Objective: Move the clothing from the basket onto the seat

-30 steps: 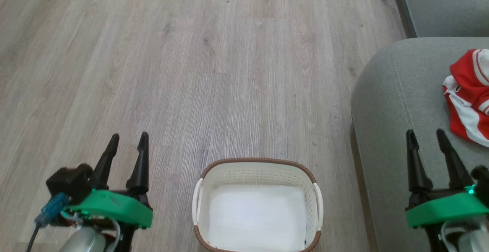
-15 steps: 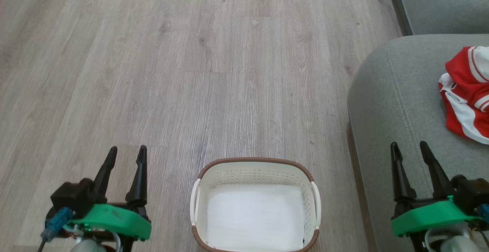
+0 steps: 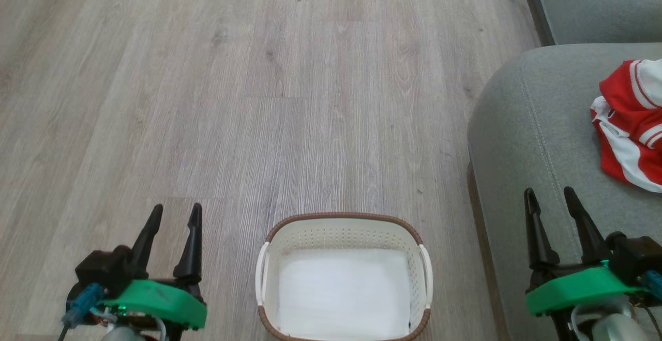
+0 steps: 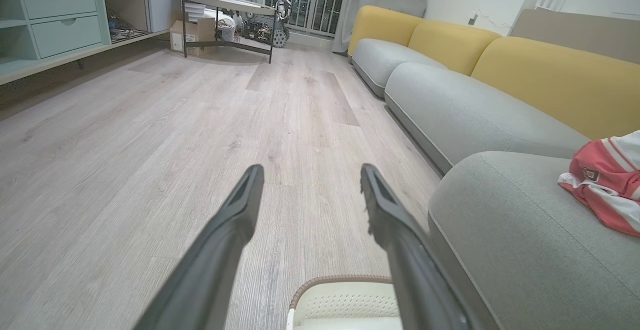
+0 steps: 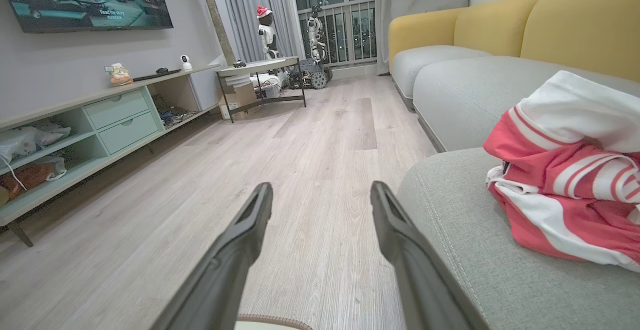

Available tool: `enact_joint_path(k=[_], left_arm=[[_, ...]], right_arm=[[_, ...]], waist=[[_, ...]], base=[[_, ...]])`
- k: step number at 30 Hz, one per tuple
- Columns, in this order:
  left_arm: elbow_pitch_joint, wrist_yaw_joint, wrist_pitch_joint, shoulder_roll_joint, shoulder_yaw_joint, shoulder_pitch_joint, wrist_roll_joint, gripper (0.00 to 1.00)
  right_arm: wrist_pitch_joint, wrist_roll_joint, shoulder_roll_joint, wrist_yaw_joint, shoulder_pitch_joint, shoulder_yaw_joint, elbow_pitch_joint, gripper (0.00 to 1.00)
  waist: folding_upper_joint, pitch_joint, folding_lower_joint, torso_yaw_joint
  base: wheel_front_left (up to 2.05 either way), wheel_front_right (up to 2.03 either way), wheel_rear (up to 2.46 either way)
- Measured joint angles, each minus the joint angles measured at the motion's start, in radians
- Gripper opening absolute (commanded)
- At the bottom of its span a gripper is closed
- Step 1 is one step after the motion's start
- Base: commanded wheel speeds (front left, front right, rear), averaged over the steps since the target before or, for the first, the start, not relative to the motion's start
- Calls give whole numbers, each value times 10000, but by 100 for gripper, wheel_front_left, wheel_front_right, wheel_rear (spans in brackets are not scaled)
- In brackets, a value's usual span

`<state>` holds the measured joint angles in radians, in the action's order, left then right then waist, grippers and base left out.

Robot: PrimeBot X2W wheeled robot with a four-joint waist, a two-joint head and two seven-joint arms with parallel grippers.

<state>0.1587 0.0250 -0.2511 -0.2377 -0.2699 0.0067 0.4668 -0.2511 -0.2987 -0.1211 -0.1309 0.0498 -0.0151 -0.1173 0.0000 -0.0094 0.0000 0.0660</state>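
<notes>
Left gripper [image 3: 176, 208] and right gripper [image 3: 548, 191] held parted, empty, lower corners, basket [image 3: 341, 216] lower centre, clothing [image 3: 628, 123] laid on seat [image 3: 517, 123], right edge.

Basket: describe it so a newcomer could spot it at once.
Find the big grey sofa seat on the right. On the wood floor just left of it stands the basket. It alone is cream plastic, with perforated walls, brown rim, white side handles, and nothing in it.
</notes>
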Motion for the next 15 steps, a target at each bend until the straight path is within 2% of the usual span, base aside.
enact_joint_path(k=[15], left_arm=[[472,-433,0,334,328,-3,-280,100]], right_arm=[[0,-4,0,0,1,67,-234,100]], waist=[[0,40,0,-18]], base=[[0,0,0]])
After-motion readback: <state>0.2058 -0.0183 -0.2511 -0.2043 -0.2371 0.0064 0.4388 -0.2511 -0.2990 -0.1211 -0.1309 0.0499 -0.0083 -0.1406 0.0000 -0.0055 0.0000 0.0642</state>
